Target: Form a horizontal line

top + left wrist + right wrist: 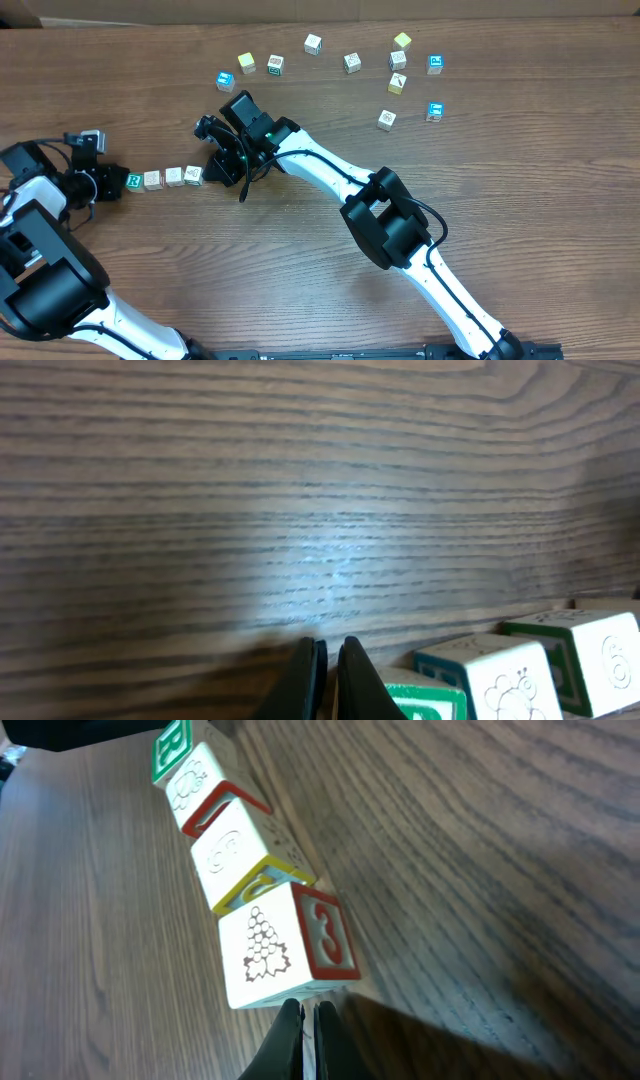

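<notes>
Wooden letter cubes, four of them, made up the horizontal line [163,179] at the left of the table [520,180], well apart from the loose cubes [352,62] scattered along the far side. My left claw [113,181] had its fingers pressed together on nothing, tips just beside the green R cube [133,181] at the row's left end. My right claw [208,172] was likewise pressed together and empty, its tips right at the cube with the tree and the red 3 [270,955] at the right end; whether they touched it I could not tell. From overhead the row seemed to climb slightly toward the far side on its right. I judged the job nearly done. The good way to finish was to nudge gently with closed tips, low on the end faces, both claws easing inward together, so the cubes closed up and squared without one pivoting out of the row.
</notes>
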Robot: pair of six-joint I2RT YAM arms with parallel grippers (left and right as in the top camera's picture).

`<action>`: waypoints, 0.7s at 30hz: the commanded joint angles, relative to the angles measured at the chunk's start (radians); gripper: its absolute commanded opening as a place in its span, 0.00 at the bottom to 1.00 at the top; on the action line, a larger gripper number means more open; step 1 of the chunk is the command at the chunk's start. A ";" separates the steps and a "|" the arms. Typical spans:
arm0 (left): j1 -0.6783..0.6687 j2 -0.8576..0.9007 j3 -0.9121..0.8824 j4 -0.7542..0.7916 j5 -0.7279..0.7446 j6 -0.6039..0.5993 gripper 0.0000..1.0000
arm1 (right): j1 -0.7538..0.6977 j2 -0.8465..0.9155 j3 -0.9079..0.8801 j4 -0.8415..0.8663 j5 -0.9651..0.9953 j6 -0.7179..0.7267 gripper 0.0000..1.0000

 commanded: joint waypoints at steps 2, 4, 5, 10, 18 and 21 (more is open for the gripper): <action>-0.013 0.020 -0.001 0.005 0.026 0.023 0.05 | 0.002 0.016 0.029 0.014 0.041 0.003 0.03; -0.016 0.020 -0.001 0.005 0.027 0.023 0.04 | 0.002 0.016 0.029 0.023 0.041 0.003 0.03; -0.016 0.020 -0.001 0.005 0.027 0.023 0.04 | 0.002 0.016 0.029 0.027 0.041 0.003 0.03; -0.016 0.020 -0.001 0.005 0.026 0.015 0.04 | 0.000 0.029 0.029 0.048 0.041 0.006 0.03; -0.016 0.020 -0.001 0.008 0.024 -0.026 0.04 | -0.003 0.033 0.029 0.055 0.040 0.011 0.03; -0.016 0.020 -0.001 0.007 0.024 -0.049 0.04 | -0.003 0.033 0.029 0.062 0.037 0.019 0.03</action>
